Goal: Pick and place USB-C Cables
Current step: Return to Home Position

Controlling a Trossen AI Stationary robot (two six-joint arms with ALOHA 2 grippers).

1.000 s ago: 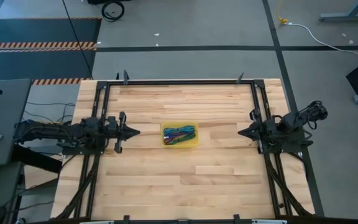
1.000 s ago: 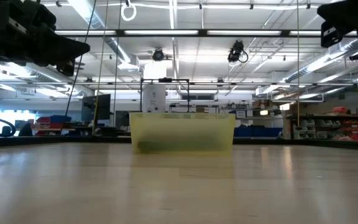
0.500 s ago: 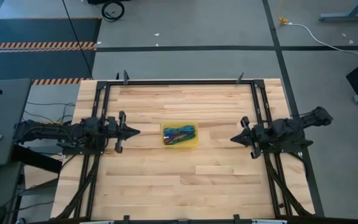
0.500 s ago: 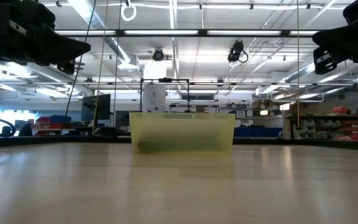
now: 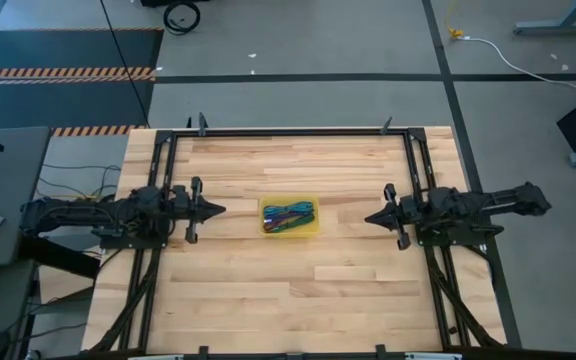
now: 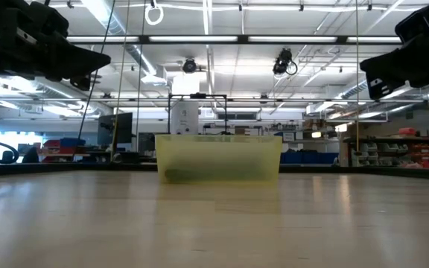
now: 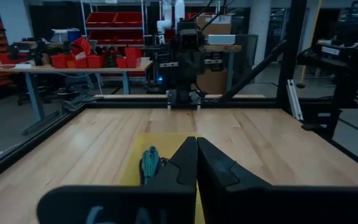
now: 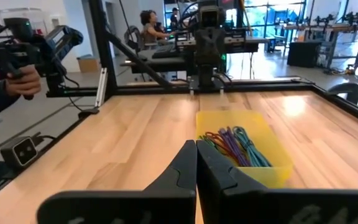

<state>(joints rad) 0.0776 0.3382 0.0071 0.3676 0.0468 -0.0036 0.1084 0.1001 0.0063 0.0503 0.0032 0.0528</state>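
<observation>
As we look down, the folded multicoloured USB-C cables (image 5: 288, 214) lie inside the translucent yellow plastic bin (image 5: 313, 230), mid-table; left gripper (image 5: 216, 210) and right gripper (image 5: 372, 218) flank it, fingers pressed together.

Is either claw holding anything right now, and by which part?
Nothing is held. The left gripper and the right gripper are both shut and empty, one on each side of the yellow bin, where the cables lie.

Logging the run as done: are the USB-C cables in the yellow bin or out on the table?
In. The USB-C cables lie within the yellow bin, per the high and right wrist views.
</observation>
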